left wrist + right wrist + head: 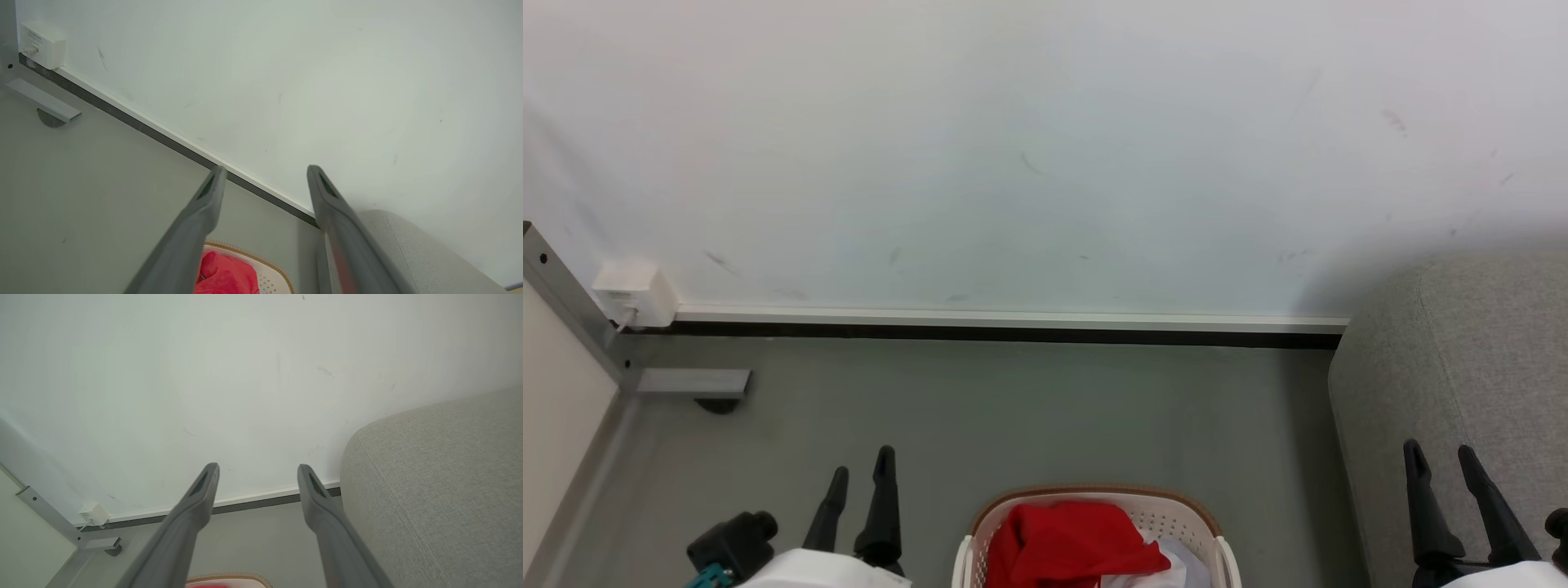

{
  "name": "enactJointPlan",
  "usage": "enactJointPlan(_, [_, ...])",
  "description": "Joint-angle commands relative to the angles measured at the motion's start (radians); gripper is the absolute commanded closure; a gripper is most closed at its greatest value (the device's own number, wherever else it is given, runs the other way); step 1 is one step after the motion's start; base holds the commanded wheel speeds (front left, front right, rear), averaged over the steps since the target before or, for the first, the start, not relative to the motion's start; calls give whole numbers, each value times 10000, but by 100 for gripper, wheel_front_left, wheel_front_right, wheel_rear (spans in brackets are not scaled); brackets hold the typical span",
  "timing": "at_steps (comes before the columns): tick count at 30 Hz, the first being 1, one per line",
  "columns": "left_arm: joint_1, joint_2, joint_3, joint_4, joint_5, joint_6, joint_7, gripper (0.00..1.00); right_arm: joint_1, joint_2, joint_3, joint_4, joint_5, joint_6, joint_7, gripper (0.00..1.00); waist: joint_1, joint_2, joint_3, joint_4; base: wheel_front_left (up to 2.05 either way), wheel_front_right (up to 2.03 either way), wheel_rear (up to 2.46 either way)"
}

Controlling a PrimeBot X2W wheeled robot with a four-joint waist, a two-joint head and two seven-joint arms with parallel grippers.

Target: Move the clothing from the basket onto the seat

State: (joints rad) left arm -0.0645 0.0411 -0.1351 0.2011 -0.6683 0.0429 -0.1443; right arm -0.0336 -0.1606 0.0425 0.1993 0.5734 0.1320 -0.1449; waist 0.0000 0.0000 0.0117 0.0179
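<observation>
Crumpled red clothing [1066, 543] — perforated oval basket [1176, 516].

The head camera looks forward and down from above the basket [1172, 516] — its far end at the near edge — across the floor [1013, 408] to the far wall [1013, 163]. Both wrist cameras face that wall, the left one rolled so the skirting [1013, 317] slants; all three share skirting, white box [633, 290] far left and seat [1462, 367] at right.
</observation>
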Motion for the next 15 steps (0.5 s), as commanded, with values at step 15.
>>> enactJointPlan(15, [-59,101,-207,13,1885,134,-456,0,102,-212,211,-47,-1534,-16,-457,0,0,0,9,40,0,0,0])
